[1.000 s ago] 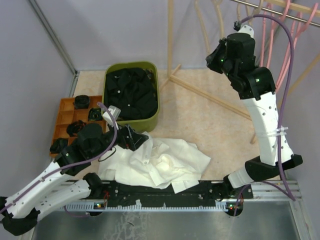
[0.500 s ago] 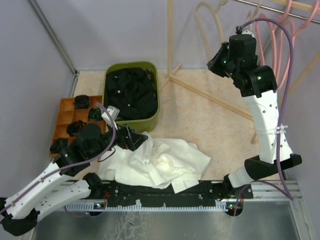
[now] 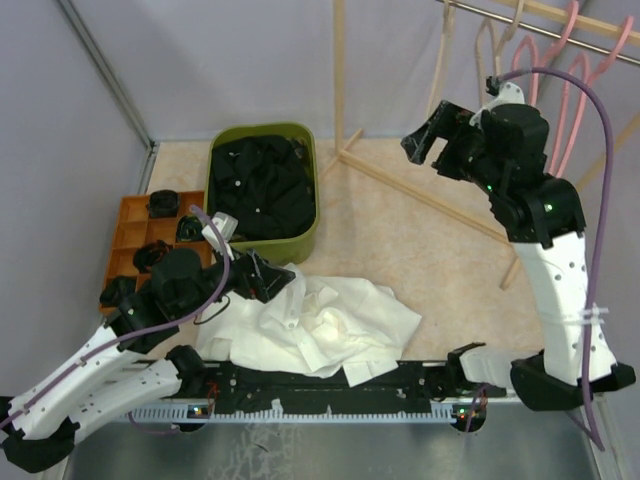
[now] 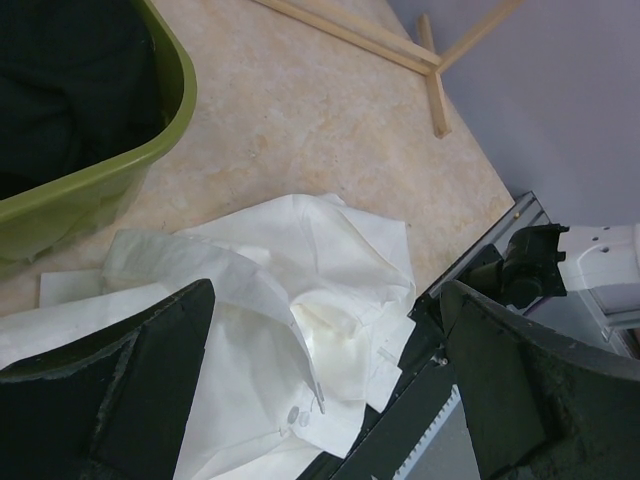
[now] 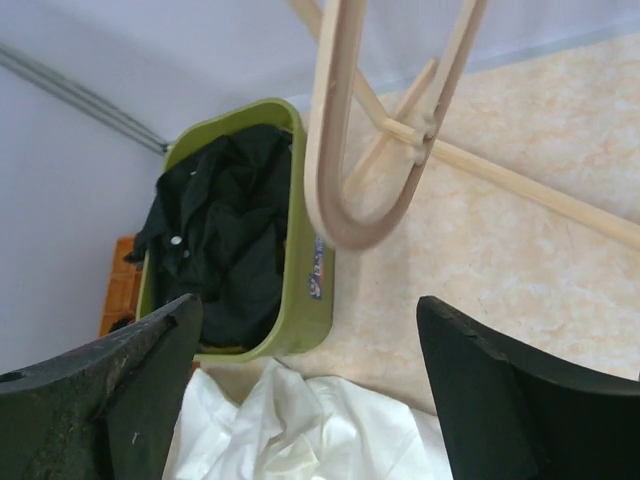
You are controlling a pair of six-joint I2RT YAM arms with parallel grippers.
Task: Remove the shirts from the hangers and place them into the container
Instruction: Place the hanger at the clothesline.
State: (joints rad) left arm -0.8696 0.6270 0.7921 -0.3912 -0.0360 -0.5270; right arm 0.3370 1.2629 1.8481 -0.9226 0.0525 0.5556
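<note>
Top external: white shirt (image 3: 330, 330) heaped on tabletop (image 3: 420, 245), left pincer (image 3: 268, 279) wide over it; right pincer (image 3: 425, 142) wide, empty. Next: lift shirt into container (image 3: 316, 205).

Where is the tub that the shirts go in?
On the table, look to the back left corner. The tub is the deep olive-green box with rounded corners and a black shirt inside. The orange tray beside it is shallow and split into small squares.

first shirt (image 3: 262, 185) in container (image 3: 313, 210) at back left, tray (image 3: 128, 213) just left of it; second shirt (image 3: 320, 330) on counter (image 3: 420, 235) before container; hangers (image 3: 572, 62) behind, right.
</note>
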